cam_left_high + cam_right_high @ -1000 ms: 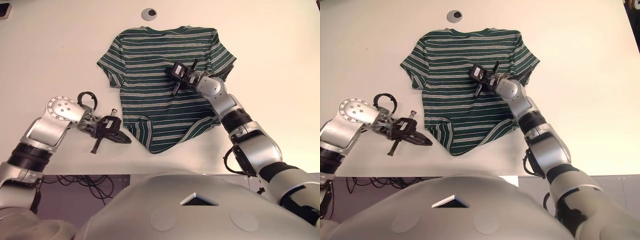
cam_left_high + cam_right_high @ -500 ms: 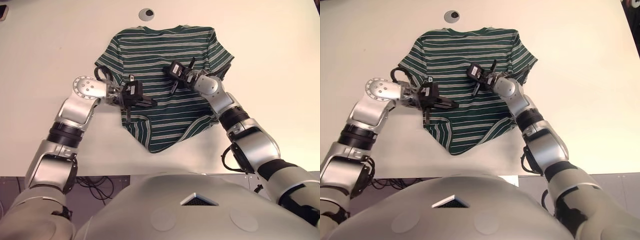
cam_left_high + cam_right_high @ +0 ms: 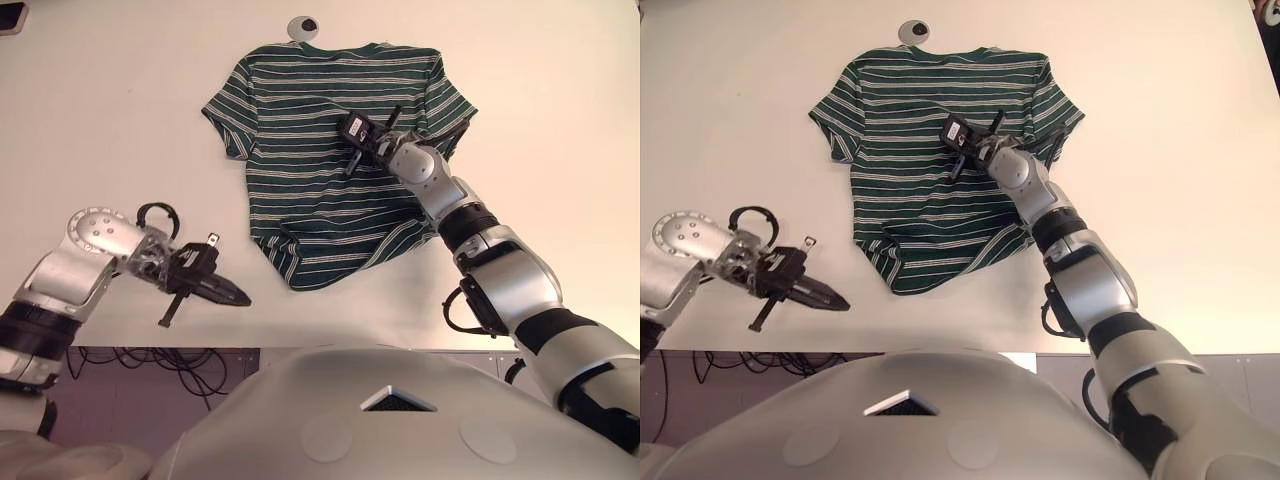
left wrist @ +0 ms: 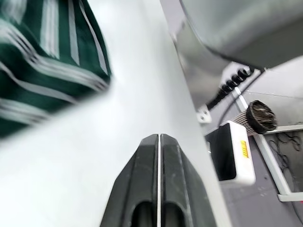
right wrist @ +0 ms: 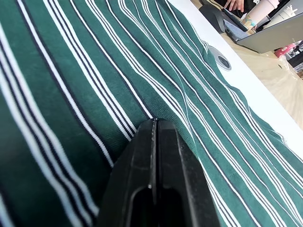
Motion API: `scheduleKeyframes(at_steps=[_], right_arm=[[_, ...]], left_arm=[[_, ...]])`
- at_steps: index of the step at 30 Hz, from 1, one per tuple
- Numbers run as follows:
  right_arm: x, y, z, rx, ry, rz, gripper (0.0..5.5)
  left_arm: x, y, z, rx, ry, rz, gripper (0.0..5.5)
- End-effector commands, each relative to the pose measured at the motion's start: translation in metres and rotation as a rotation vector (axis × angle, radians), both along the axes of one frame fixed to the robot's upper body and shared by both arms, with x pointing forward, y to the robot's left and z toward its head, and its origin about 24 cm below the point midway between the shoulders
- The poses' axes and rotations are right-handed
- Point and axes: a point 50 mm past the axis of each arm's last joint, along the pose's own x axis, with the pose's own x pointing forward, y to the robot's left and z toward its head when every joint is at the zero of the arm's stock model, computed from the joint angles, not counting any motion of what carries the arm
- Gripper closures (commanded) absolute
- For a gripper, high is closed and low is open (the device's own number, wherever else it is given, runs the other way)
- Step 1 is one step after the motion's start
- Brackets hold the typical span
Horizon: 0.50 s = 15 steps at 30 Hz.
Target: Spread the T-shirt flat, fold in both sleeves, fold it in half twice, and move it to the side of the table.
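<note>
Your left gripper [image 4: 158, 138] has its two fingers pressed together with nothing between them. It hangs low over bare table [image 3: 100, 150], close to the near edge and just left of the shirt's near hem corner, apart from the cloth. Between it and the left edge the surface is open, and there is a broad bare strip running up that side to the far left corner, where a small dark object [image 3: 10, 15] sits.

Your right gripper [image 5: 154, 123] is also clenched, its tips set down against the striped cloth in the middle of the chest. You cannot tell whether any fabric is nipped between the fingers; a slight ridge runs away from the tips.

The T-shirt [image 3: 300, 110] lies in the far middle of the table, collar toward the far edge and almost touching the round grommet [image 3: 302, 27] there. Its left sleeve [image 3: 225, 118] lies out to the side with the cuff curled. The right sleeve [image 3: 455, 115] lies out to the side, partly hidden by your right wrist. The near hem [image 3: 300, 262] is rumpled, the left corner turned over, and the hem slants rather than lying parallel to the near edge. A band of bare table separates the hem from that near edge, and the whole right side of the table is open out to the right edge.
</note>
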Motion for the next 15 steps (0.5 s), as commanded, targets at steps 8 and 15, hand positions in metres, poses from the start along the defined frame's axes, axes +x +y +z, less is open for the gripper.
scheduleKeyframes(at_steps=[8,15], right_arm=[[-0.045,-0.05,0.002,0.022,0.119,0.095,5.5],[-0.086,-0.096,0.036,0.034,0.239,0.196,5.5]], left_arm=[[0.119,-0.082,0.018,-0.147,-0.599,0.473,5.48],[0.143,-0.114,-0.018,0.006,-0.726,0.445,5.48]])
